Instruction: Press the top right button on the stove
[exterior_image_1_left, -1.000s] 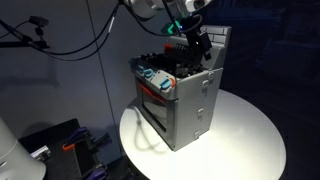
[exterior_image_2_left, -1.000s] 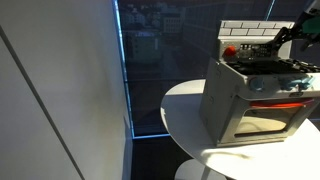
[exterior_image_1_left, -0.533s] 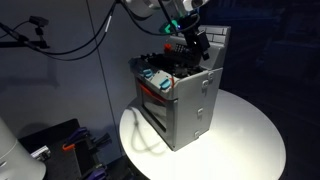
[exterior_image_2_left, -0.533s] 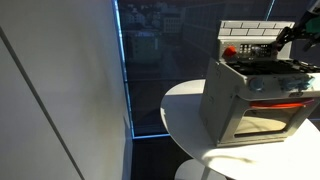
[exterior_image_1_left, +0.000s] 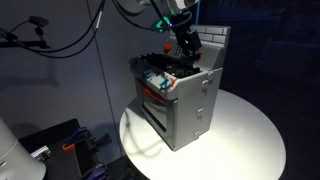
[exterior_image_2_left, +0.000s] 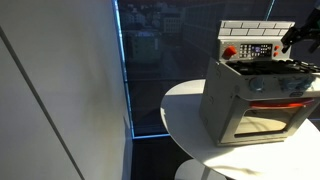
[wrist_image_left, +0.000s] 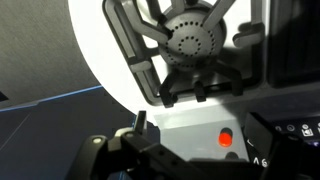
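Note:
The small grey toy stove (exterior_image_1_left: 185, 100) stands on a round white table (exterior_image_1_left: 250, 140) and shows in both exterior views (exterior_image_2_left: 255, 100). Its brick-patterned back panel carries a dark control panel (exterior_image_2_left: 256, 50) with a red button at its left. My gripper (exterior_image_1_left: 186, 46) hangs just above the burners, in front of the back panel, at the frame's right edge in an exterior view (exterior_image_2_left: 297, 36). It looks open and empty. In the wrist view a black burner (wrist_image_left: 195, 40), a lit red button (wrist_image_left: 225, 139) and the dark control panel (wrist_image_left: 292, 140) show; my gripper (wrist_image_left: 150, 145) is a dark mass at the bottom.
A white wall panel (exterior_image_2_left: 60, 90) fills the left, beside a dark window. Cables (exterior_image_1_left: 70, 40) hang behind the arm. Clutter lies on a black stand beside the table. The table edge is close to the stove's front.
My gripper has moved off the control panel and shifted toward the back panel's side; the control panel now shows uncovered in an exterior view.

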